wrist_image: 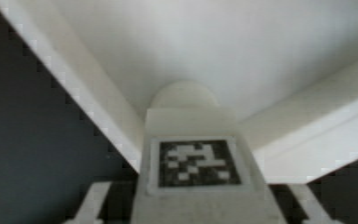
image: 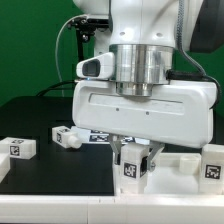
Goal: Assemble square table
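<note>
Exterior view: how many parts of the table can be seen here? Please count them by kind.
Legs: 4, two on the exterior view's left, one held in the gripper at, one on the exterior view's right
Tabletop: 1
Total: 5

Probably a robotics lab, Franka arm over black table, green backdrop, tagged white legs

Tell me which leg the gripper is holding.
The upright leg held in the gripper, tag facing the camera; the other legs sit free, two on the exterior view's left, one right.
</note>
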Controlling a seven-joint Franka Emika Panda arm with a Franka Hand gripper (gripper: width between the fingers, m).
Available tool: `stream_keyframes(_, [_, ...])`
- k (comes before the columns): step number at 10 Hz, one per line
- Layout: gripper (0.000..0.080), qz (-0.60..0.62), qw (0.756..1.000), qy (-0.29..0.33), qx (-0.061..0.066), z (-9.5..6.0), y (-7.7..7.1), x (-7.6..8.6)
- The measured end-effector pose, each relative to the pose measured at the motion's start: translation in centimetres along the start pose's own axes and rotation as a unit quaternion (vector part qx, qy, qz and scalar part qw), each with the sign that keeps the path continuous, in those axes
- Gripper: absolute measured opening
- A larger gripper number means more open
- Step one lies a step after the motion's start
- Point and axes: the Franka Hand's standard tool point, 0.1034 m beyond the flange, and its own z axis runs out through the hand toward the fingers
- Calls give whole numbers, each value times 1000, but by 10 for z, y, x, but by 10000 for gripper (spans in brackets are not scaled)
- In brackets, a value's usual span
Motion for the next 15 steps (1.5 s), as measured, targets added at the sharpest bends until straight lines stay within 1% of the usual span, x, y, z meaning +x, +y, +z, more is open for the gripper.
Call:
stream_keyframes(1, [281,79,997,1,-1,0,1,0])
stream_keyframes(2, [281,165,986,-2,-2,0,2,1])
stream_keyframes(3, [281,251,968,-11,-4,0,2,-1])
stream_keyframes(4, [281,332,943,-14,2,1,0,-2])
stream_keyframes(5, [282,398,917,-8,12,1,0,-1])
stream_keyframes(6, [284,452,892,-8,29,1,2,-1])
stream_keyframes(7, [284,479,877,-11,39,0,2,-1])
stream_keyframes(8, [297,481,876,-12,37,-1,2,-1])
stream_keyframes(9, [297,471,881,-12,36,0,2,-1])
stream_keyframes(10, [467,447,894,-12,34,0,1,-3])
stream_keyframes(11, [467,358,933,-15,20,-2,-4,-6])
stream_keyframes(12, [606,265,964,-14,22,-5,-7,-2])
stream_keyframes(13, [638,189,982,-13,24,-4,-4,0])
stream_keyframes(14, [638,142,989,-14,23,-2,1,0])
stream_keyframes(15, [647,121,992,-13,22,-2,1,0])
